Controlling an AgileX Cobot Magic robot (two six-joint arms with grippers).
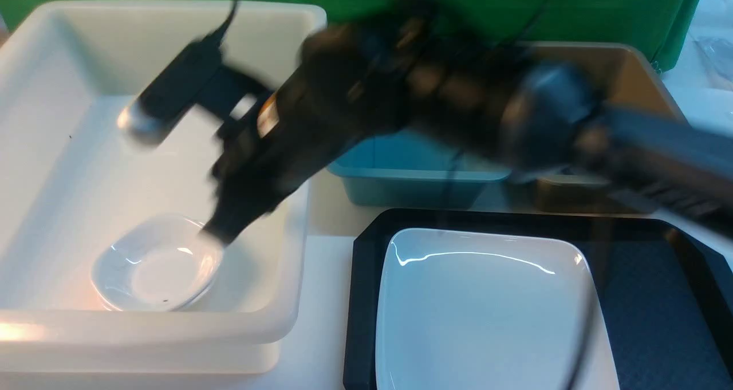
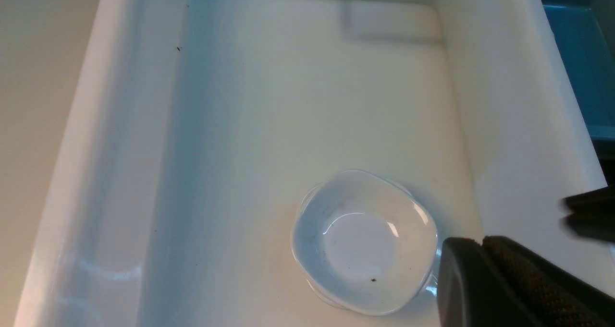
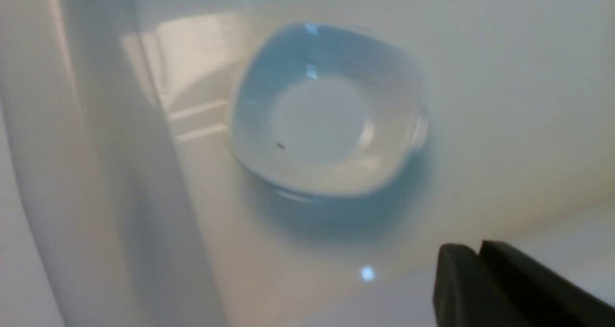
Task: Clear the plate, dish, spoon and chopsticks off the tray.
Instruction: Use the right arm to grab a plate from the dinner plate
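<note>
The small white dish lies inside the white tub; it also shows in the left wrist view and the right wrist view. My right arm reaches across, blurred, and my right gripper is moving, nearly shut and empty just above the dish's rim. My left gripper is shut with nothing in it, above the tub beside the dish. The large white plate rests on the black tray. The spoon and chopsticks are out of view.
A blue tub stands behind the tray, and a brown tub is at the back right, partly hidden by my right arm. A green cloth hangs behind them.
</note>
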